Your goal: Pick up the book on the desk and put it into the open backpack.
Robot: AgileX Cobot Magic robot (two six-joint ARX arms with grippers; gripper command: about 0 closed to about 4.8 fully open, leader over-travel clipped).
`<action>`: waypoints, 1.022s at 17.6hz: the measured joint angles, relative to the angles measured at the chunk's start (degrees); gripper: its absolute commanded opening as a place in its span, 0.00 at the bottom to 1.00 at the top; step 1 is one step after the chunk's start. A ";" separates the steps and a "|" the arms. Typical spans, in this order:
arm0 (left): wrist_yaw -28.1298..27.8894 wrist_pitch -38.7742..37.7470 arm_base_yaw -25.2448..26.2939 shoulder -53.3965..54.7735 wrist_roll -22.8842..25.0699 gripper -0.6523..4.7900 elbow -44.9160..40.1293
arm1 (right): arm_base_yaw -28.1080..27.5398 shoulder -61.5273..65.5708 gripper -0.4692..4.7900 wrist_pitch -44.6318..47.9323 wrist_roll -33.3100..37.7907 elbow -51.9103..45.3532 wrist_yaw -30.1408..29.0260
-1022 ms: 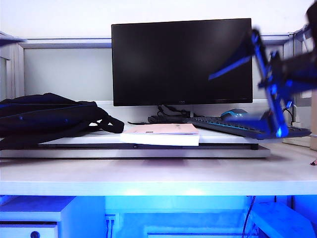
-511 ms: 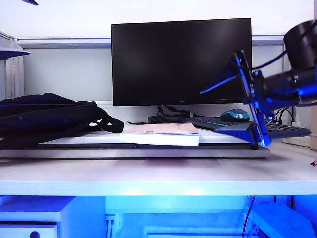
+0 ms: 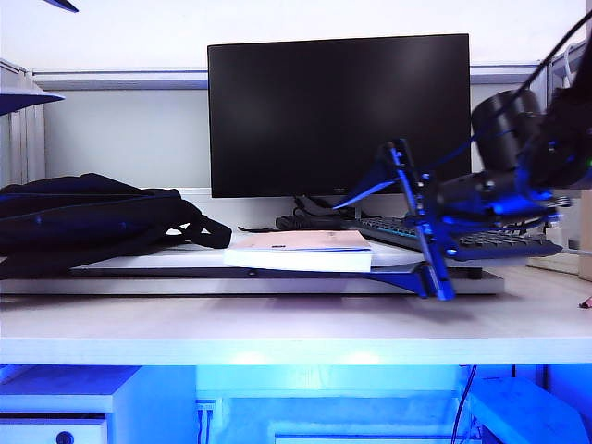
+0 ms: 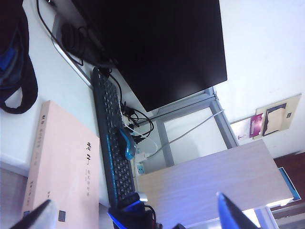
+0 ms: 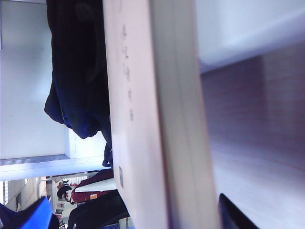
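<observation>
Book lies before monitor, keyboard beside; right gripper spread near it, left gripper spread above

The pale pink book lies flat mid-surface; the black backpack slumps at far left.

Wall: plain white, brightly lit.
Partition: grey panel, framed in metal, set behind the black monitor.
Poster: pinned to the wall.
Underside: lit blue.
</observation>
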 measured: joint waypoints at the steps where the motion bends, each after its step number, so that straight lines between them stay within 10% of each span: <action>1: 0.00 0.00 0.00 0.00 0.00 1.00 0.07 | 0.20 0.24 1.00 -0.02 0.22 0.44 0.02; 5: 0.00 0.00 0.02 0.00 0.00 1.00 0.07 | 0.46 0.28 0.91 -0.11 0.44 0.48 0.48; 8: 0.00 0.00 0.02 0.00 0.02 1.00 0.07 | 0.48 0.28 0.34 -0.11 0.44 0.48 1.11; 10: 0.00 0.00 0.02 0.00 0.13 1.00 0.07 | 0.48 0.28 0.13 -0.13 0.39 0.48 1.11; 18: -0.24 0.00 0.02 0.00 0.79 1.00 0.07 | 0.52 0.59 0.07 3.69 0.70 0.37 1.86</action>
